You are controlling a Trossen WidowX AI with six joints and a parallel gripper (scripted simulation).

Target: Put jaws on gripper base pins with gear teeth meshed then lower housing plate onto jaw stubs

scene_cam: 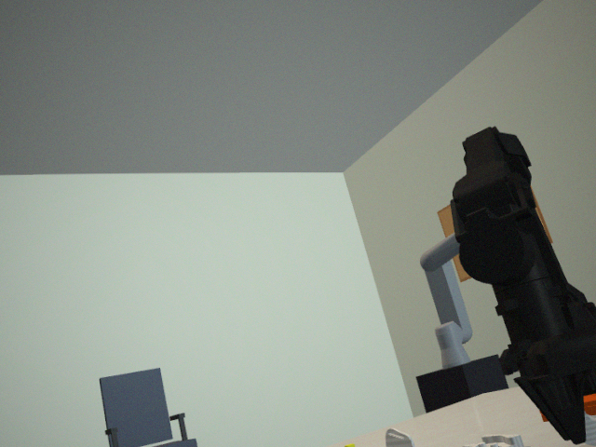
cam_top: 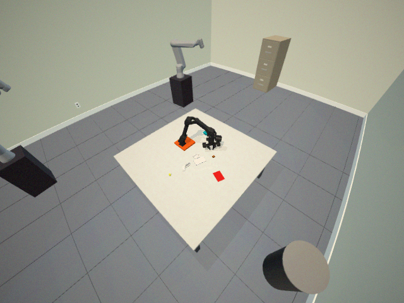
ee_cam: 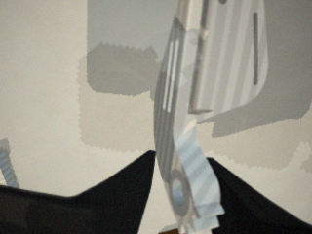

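My gripper (cam_top: pixel 211 148) (ee_cam: pixel 178 161) is shut on a grey-white jaw (ee_cam: pixel 166 117). In the wrist view the jaw's ridged toothed end and round hole are between the black fingers, and its long body reaches up the view. The held jaw is above the table. Another pale curved part (cam_top: pixel 186 166) (scene_cam: pixel 399 437), which looks like the other jaw, lies apart on the table. A white plate-like part (cam_top: pixel 199 160) lies beside a smaller outlined part (cam_top: pixel 196 156); which is the base and which is the housing plate cannot be told. The pins are too small to make out.
A small brown block (cam_top: pixel 213 156) (ee_cam: pixel 169 232) lies near the gripper. A red sheet (cam_top: pixel 218 176), a small yellow object (cam_top: pixel 170 174) and a cyan object (cam_top: pixel 205 132) are on the table. The arm stands on an orange pad (cam_top: pixel 184 148).
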